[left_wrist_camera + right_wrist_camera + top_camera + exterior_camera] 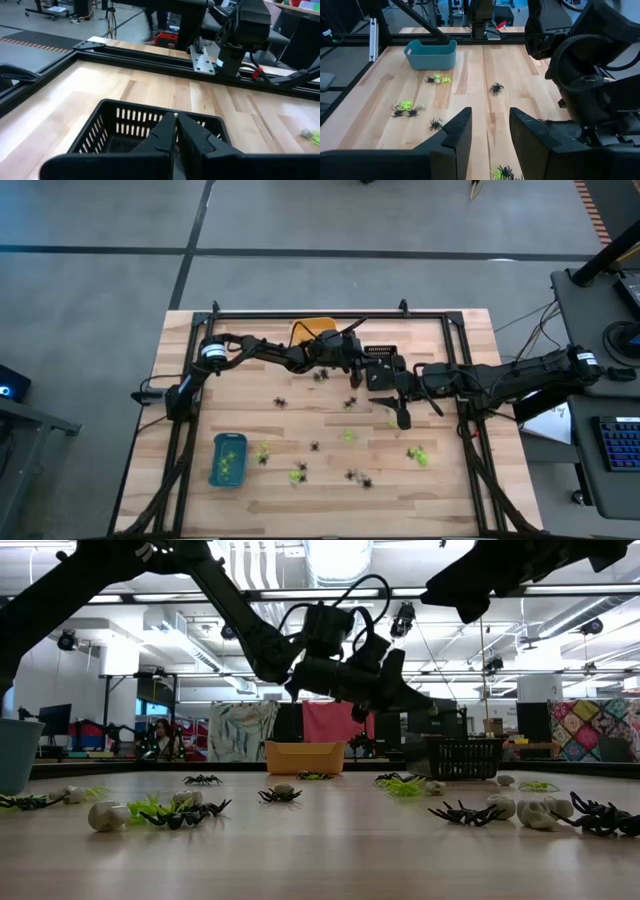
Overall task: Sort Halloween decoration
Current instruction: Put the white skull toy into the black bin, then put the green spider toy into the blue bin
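Left gripper (pixel 175 131) hangs over the black tray (pixel 115 120), fingers pressed together on nothing visible — right gripper (pixel 490 131) gapes empty above the table (pixel 480 75), Halloween decoration (pixel 496 88) scattered across it.

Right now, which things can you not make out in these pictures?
- Black tray: its inside is hidden in the left wrist view by the shut left tool.
- Orange tray: partly covered by the left arm in the high view; contents unseen.
- Blue tray: the right wrist view shows only its wall.
- Trinkets: too small in the high view to identify.
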`<state>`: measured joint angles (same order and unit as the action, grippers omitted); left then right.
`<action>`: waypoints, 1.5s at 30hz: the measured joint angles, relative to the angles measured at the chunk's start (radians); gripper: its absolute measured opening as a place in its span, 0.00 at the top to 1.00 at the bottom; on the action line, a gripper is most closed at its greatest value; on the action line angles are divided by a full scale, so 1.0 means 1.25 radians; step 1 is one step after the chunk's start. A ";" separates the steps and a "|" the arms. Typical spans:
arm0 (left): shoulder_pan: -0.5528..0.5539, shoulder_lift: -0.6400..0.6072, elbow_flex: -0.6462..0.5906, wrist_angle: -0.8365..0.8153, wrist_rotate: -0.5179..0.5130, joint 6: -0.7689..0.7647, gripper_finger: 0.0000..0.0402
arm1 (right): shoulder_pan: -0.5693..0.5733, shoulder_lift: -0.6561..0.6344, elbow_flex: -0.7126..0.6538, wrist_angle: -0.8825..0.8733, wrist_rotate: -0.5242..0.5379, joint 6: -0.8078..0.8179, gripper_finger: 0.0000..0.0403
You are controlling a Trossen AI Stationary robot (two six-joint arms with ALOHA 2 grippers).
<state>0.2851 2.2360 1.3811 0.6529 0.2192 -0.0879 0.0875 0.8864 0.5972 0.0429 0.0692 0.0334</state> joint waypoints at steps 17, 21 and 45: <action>0.002 -0.105 -0.005 -0.133 0.066 0.021 0.67 | 0.000 0.000 0.000 0.000 0.001 0.151 0.69; 0.002 -0.191 -0.030 -0.193 0.063 0.069 0.67 | 0.000 0.000 0.000 -0.001 -0.004 0.274 0.69; -0.048 -0.846 -0.589 -0.217 -0.079 0.018 0.67 | 0.028 0.386 0.321 -0.854 -0.083 0.869 0.69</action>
<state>0.2252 1.1788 0.6453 0.3811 0.1201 -0.0654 0.1223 1.3694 0.9986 -1.0246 -0.0343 1.1198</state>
